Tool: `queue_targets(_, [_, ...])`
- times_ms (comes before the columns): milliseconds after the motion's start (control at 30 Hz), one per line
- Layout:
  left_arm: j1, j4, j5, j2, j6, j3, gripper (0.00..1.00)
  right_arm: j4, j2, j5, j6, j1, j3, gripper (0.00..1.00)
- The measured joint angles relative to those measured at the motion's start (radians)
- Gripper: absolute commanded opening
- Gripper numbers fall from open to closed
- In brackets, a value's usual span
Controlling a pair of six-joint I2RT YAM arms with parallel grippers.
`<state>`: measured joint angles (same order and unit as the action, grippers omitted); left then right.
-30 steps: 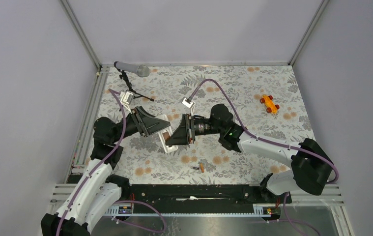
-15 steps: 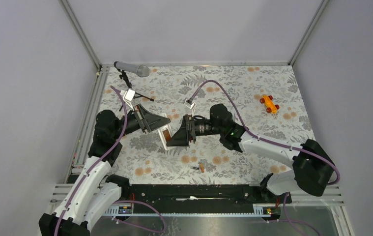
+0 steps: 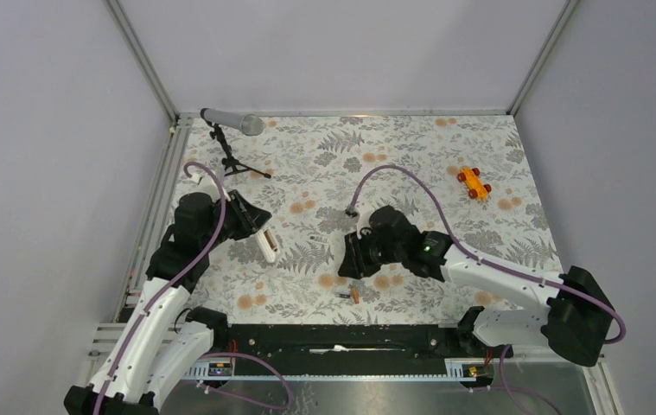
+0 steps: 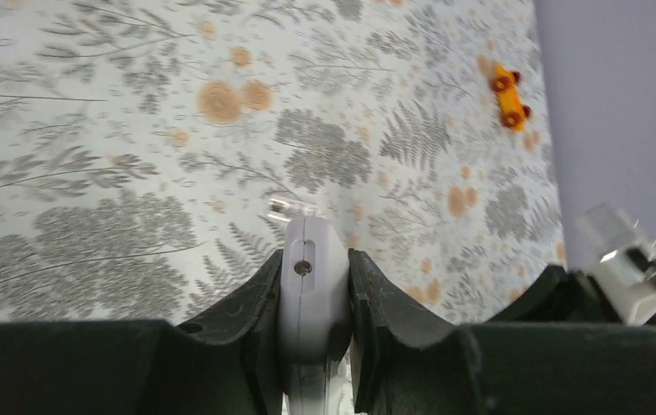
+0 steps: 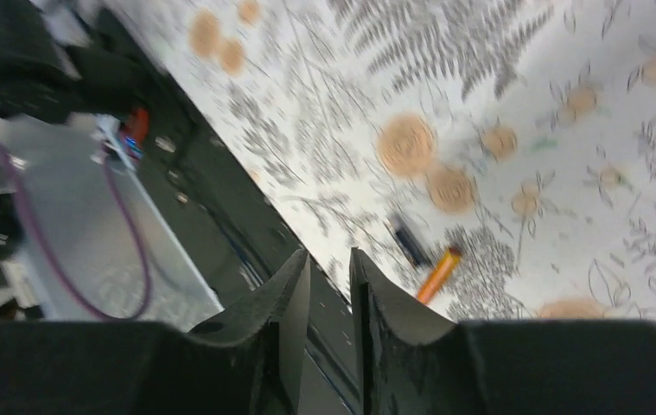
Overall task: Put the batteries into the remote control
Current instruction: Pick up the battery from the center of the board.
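Both arms have drawn apart: from above, the left gripper (image 3: 259,240) clamps the remote control (image 3: 267,246), and the right gripper (image 3: 350,264) hangs near a loose battery (image 3: 354,294). Left wrist: remote control wedged between both fingers. Right wrist: jaws narrowly apart, empty; battery just ahead on the table (image 5: 566,86), so loading looks unfinished.

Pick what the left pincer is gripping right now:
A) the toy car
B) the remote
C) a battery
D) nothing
B: the left wrist view shows the white remote clamped in the left pincer, while the toy car lies far off on the table.
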<state>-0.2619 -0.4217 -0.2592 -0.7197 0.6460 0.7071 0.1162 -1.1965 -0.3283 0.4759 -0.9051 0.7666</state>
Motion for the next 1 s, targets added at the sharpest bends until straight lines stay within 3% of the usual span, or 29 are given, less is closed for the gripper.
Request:
queue_targets(167, [0.000,-0.070,0.142,0.053,-0.010,0.000,0.00,0.120,-0.064,0.130,-0.037,-0.068,-0.007,0.37])
queue_targets(367, [0.002,-0.116,0.204,0.090,-0.016,0.000,0.00,0.214,-0.127,0.281,-0.022,-0.075,0.013,0.38])
queue_targets(600, [0.002,-0.130,0.220,0.106,-0.015,0.000,0.00,0.204,-0.153,0.256,-0.068,-0.134,0.016,0.48])
queue_targets(733, [0.002,-0.139,0.250,0.140,-0.009,0.000,0.00,0.211,-0.246,0.238,-0.117,-0.175,0.080,0.52])
queue_targets(1000, [0.002,-0.186,0.353,0.185,0.010,0.007,0.00,0.222,-0.387,0.266,-0.174,-0.188,0.164,0.45])
